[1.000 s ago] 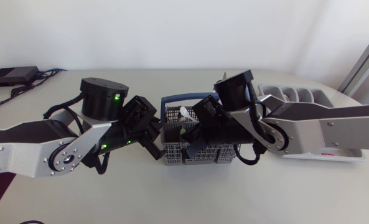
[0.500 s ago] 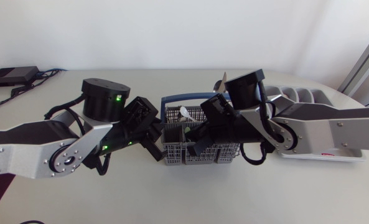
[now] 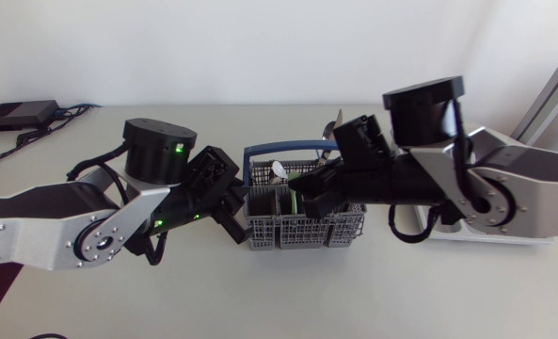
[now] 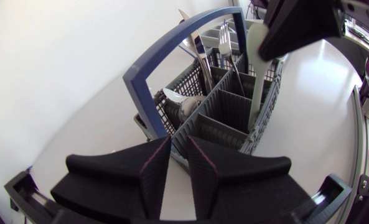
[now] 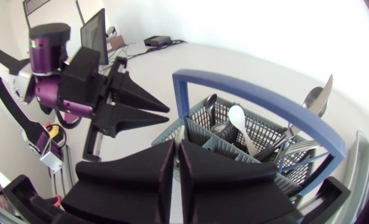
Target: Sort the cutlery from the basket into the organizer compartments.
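A grey mesh basket [image 3: 302, 231] with a blue handle [image 3: 279, 148] stands mid-table. My left gripper [image 3: 233, 215] is slightly open and empty beside its left end; in the left wrist view the basket sits beyond the fingertips [image 4: 152, 171]. My right gripper [image 3: 302, 193] hangs over the basket, shut on a pale plastic utensil [image 4: 256, 68] whose lower end is still inside a compartment. A white spoon [image 5: 239, 121], a fork [image 4: 226, 37] and a knife [image 4: 193, 37] stand in the basket. The organizer [image 3: 490, 238] lies at the right, mostly hidden by my right arm.
A black box [image 3: 20, 115] with cables sits at the table's back left corner. My two arms meet at the basket from either side, close together.
My right gripper closed its fingers fully and rose, and its arm swung up and to the right, drawing the pale utensil upward. The left arm and the basket stayed put.
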